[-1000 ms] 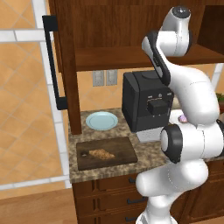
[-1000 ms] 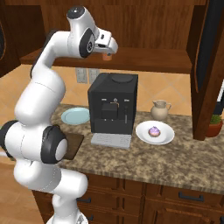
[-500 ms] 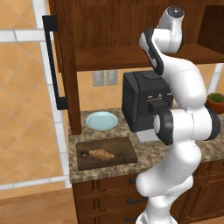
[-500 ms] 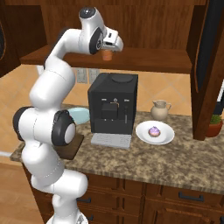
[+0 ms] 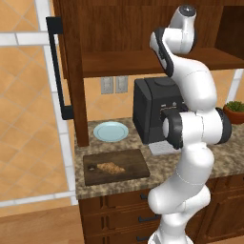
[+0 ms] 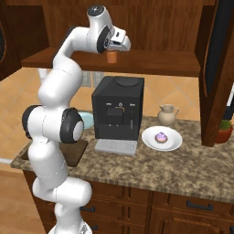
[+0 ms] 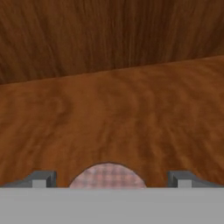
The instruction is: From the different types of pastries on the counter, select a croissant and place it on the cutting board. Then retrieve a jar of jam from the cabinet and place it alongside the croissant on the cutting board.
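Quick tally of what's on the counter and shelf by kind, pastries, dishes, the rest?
Pastries: 2, croissant, cupcake
Plates: 2, blue plate, white plate
Cutting board: 1
Jam jar: 1
Pitcher: 1
Coffee machine: 1
Potted plant: 1
Total: 9

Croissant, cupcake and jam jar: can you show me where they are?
croissant (image 5: 109,167), left base view, its flaky middle.
cupcake (image 6: 160,137), right base view, its pink frosting.
jam jar (image 6: 112,57), right base view, its orange side.

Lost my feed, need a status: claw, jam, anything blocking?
Claw open, up at cabinet shelf, straddling jar, not gripped. Croissant on board. Nothing blocking.
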{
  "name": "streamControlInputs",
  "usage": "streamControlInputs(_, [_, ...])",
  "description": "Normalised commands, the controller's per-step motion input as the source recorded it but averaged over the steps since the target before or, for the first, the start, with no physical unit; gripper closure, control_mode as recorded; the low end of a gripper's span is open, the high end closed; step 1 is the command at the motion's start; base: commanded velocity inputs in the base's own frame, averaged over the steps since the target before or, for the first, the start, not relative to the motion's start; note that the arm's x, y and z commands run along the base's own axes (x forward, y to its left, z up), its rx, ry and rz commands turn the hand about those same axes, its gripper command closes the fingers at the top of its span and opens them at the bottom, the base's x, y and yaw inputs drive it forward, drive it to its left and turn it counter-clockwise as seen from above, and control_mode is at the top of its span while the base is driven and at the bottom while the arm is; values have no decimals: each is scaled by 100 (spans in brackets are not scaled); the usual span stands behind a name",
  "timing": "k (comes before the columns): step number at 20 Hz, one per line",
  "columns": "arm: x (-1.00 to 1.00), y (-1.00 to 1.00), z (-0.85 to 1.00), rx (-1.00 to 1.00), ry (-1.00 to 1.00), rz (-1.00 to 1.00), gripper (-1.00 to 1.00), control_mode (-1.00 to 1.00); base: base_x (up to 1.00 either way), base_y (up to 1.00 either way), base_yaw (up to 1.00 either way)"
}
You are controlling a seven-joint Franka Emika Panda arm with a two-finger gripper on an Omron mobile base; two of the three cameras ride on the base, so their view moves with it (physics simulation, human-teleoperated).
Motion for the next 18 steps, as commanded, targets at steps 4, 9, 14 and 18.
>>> streamControlInputs(4, [7,-2,-2,0,0,0,100,-100,0,0,0])
streamControlInputs(9, [2,0,0,0,0,0,100,-100,0,0,0])
streamControlInputs(14, [-11,0,32,1,-1,1,100,-100,0,0,0])
streamControlInputs(18, [-46,10,62,4,-4,18,100,-100,0,0,0])
